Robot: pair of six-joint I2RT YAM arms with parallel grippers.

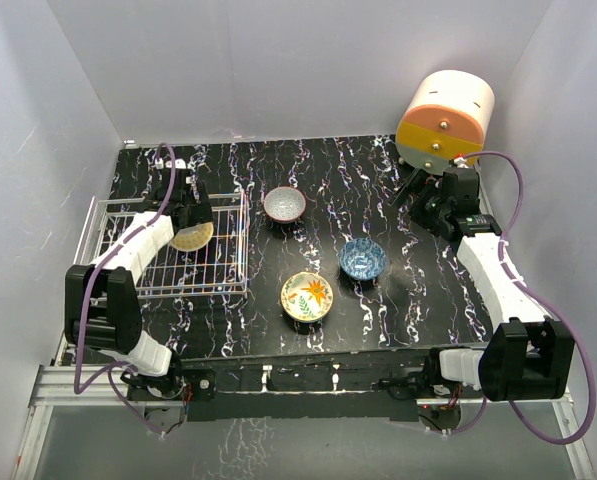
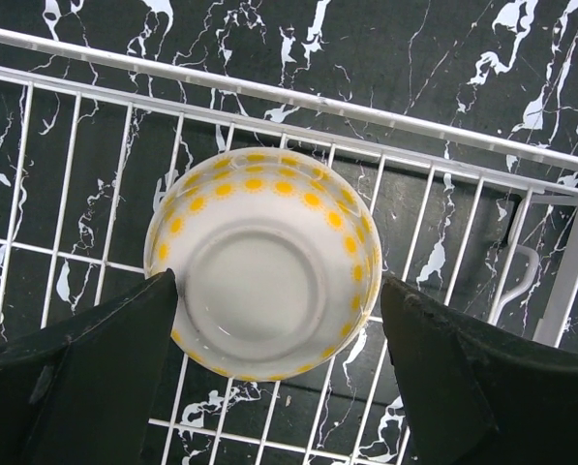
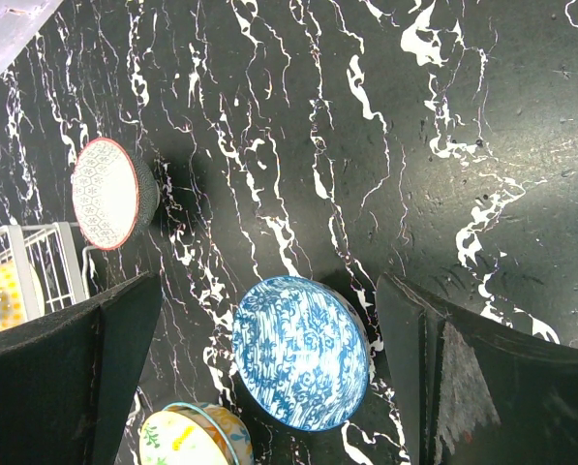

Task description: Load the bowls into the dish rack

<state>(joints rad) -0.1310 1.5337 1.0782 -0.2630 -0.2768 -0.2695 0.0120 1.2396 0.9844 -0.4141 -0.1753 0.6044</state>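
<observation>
A: Left wrist: our left end effector (image 2: 278, 281) is closing around the yellow-dotted bowl (image 2: 259, 262), base facing us, over the rack (image 2: 269, 92).
B: And our right end effector (image 3: 269, 281) gapes wide and empty above the blue bowl (image 3: 301, 354) on the surface (image 3: 482, 116).

Flowered bowl (image 3: 197, 438) cut off at lower edge

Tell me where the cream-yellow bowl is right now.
In the top view it is on the left: the cream-yellow bowl is inside the dish rack, between the jaws of the left gripper, its base facing the wrist camera.
</observation>
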